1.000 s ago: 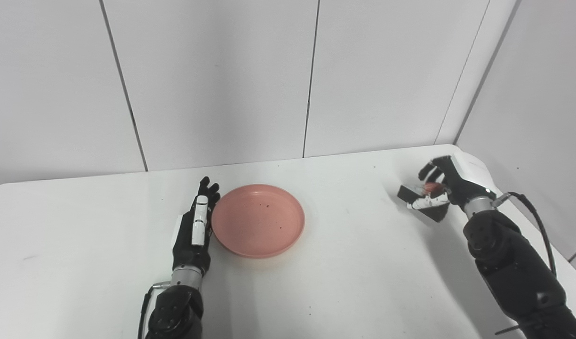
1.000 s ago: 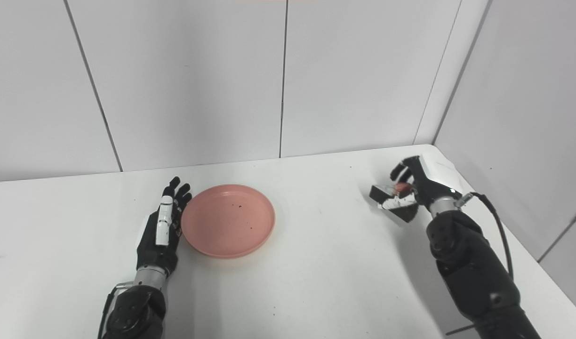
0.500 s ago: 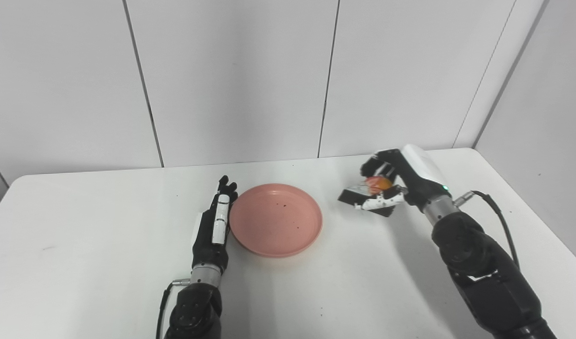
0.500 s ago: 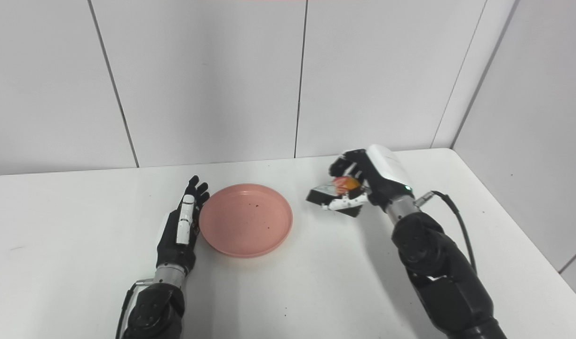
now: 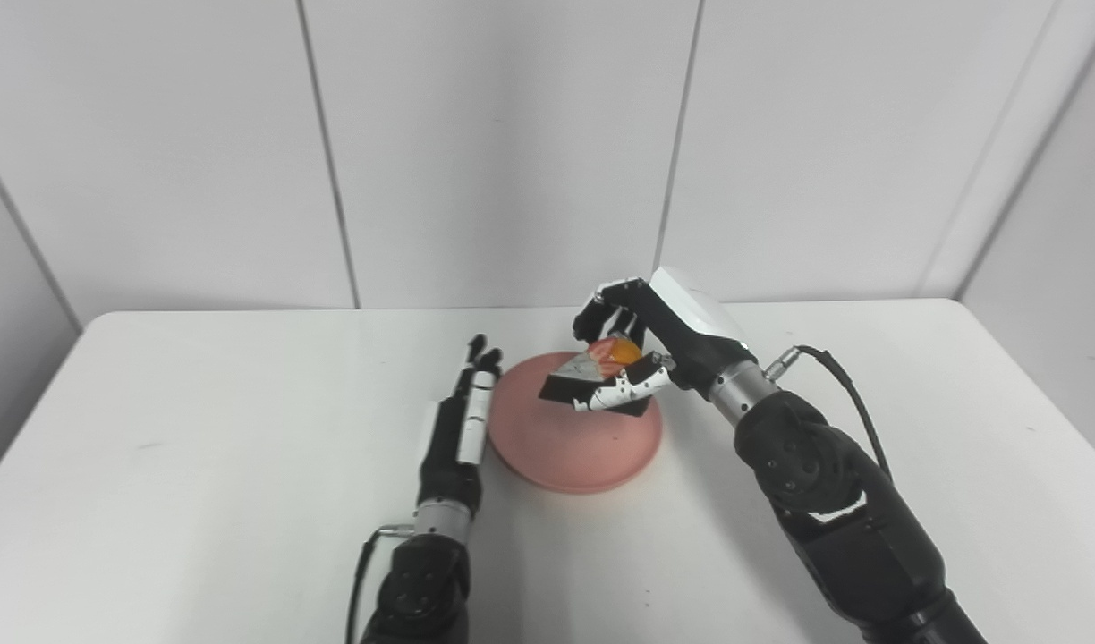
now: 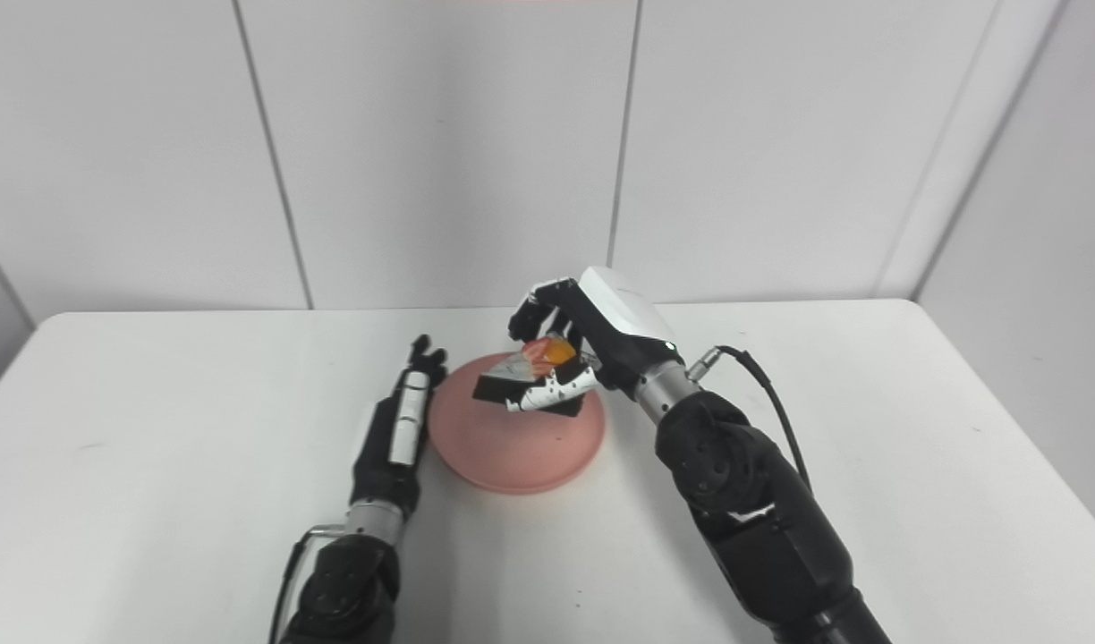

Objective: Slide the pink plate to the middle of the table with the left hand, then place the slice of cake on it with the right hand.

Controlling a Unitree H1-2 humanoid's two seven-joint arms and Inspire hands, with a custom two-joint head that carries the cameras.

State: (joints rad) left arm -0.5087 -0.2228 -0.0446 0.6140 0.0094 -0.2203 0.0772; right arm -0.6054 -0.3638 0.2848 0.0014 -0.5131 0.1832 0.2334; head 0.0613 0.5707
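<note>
cake (image 5: 590, 374) above plate (image 5: 572, 447)

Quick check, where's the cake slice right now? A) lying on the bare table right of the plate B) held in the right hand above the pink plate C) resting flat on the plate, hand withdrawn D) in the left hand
B: the right hand is closed on the slice of cake over the pink plate, while the left hand lies flat against the plate's left rim.
</note>
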